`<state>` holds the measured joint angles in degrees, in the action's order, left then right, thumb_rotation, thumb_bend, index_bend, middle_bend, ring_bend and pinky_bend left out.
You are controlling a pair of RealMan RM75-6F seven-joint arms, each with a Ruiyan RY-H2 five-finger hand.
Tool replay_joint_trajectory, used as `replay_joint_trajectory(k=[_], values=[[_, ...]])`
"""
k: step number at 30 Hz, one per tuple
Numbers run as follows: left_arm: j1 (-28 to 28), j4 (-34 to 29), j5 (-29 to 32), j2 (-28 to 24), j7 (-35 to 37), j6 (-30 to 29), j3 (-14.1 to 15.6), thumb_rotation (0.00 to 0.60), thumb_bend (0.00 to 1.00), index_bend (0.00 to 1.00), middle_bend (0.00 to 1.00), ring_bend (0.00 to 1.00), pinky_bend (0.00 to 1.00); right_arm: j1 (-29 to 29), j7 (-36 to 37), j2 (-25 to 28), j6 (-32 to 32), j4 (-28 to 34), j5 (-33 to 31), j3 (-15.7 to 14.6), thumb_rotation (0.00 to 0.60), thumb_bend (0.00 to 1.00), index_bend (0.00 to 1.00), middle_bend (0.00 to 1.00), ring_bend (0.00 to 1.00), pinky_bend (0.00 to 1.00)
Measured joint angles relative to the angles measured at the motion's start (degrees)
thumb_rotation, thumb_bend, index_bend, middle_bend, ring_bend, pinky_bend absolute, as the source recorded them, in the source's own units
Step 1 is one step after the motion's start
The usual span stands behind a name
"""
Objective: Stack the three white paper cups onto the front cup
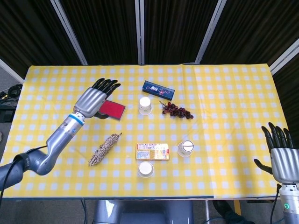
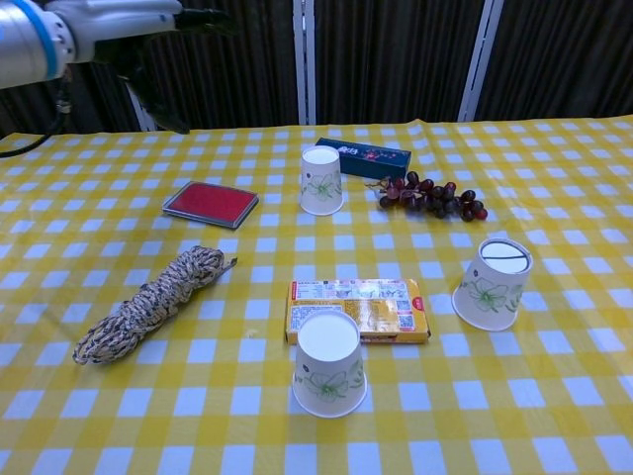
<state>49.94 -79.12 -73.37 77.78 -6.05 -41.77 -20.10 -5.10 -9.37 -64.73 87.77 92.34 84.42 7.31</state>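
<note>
On the yellow checked table (image 1: 224, 93) three white paper cups stand upside down and apart from one another. The front cup (image 1: 145, 169) sits at the near edge, at six o'clock from the table's middle, just beside the near side of a flat orange snack box (image 1: 152, 151). The right cup (image 1: 186, 148) lies at about two o'clock from the front cup and stands flat on its rim, as the chest view shows (image 2: 492, 283). The far cup (image 1: 145, 105) stands upright at twelve o'clock from the front cup, well beyond the snack box, with a dark blue box (image 1: 158, 87) just behind it at one o'clock and a bunch of dark grapes (image 1: 176, 110) at its three o'clock. A red pad (image 1: 112, 109) lies at nine o'clock from the far cup, and a coil of braided rope (image 1: 105, 149) lies at nine o'clock from the snack box. The left hand (image 1: 96, 99) hangs above the table over the left edge of the red pad, fingers extended and spread, holding nothing; the chest view catches it only at the top left corner (image 2: 119, 18). The right hand (image 1: 281, 156) is at the table's near right corner, at three o'clock from the right cup, fingers spread upward and empty, well apart from every cup.
</note>
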Motion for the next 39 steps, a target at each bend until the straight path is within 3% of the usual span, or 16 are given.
replay_joint_trajectory(k=[5,9,15,28,33,36,39], values=[[7.95,10.91,1.77,7.24,0.68,6.95,-0.88,0.6,0.02,0.04,0.0,0.0,0.01,-0.31,0.29,-0.28,-1.05,-1.63,-2.66,1.19,0.6,0.0,0.0,0.0,0.0,0.0],[13.57,19.69,2.75,13.17,1.03,11.32,-0.99,0.6,0.14,0.07,0.01,0.0,0.07,-0.55,0.61,-0.45,-1.82,-2.44,-4.08,1.72,0.6,0.0,0.0,0.0,0.0,0.0],[19.78,29.58,3.22,20.36,2.54,16.34,-0.41,0.6,0.16,0.1,0.04,0.04,0.11,-1.04,1.21,-0.73,-3.18,-3.91,-5.81,2.28,0.6,0.0,0.0,0.0,0.0,0.0],[25.95,46.17,1.24,31.22,7.41,18.52,1.31,0.6,0.19,0.2,0.14,0.18,0.31,-1.14,1.13,-0.95,-3.47,-4.65,-7.13,2.62,0.6,0.0,0.0,0.0,0.0,0.0],[27.51,52.15,0.75,34.54,9.74,19.75,2.01,0.6,0.19,0.28,0.25,0.28,0.39,-1.14,1.21,-0.96,-3.52,-4.85,-7.44,2.69,0.6,0.0,0.0,0.0,0.0,0.0],[28.0,54.13,0.58,35.71,11.27,19.83,2.25,0.6,0.2,0.37,0.34,0.38,0.47,-1.11,1.32,-0.94,-3.4,-4.84,-7.45,2.72,0.6,0.0,0.0,0.0,0.0,0.0],[28.37,54.84,0.67,36.13,12.81,20.14,2.17,0.6,0.2,0.43,0.39,0.41,0.49,-1.06,1.28,-0.89,-3.19,-4.76,-7.34,2.68,0.6,0.0,0.0,0.0,0.0,0.0]])
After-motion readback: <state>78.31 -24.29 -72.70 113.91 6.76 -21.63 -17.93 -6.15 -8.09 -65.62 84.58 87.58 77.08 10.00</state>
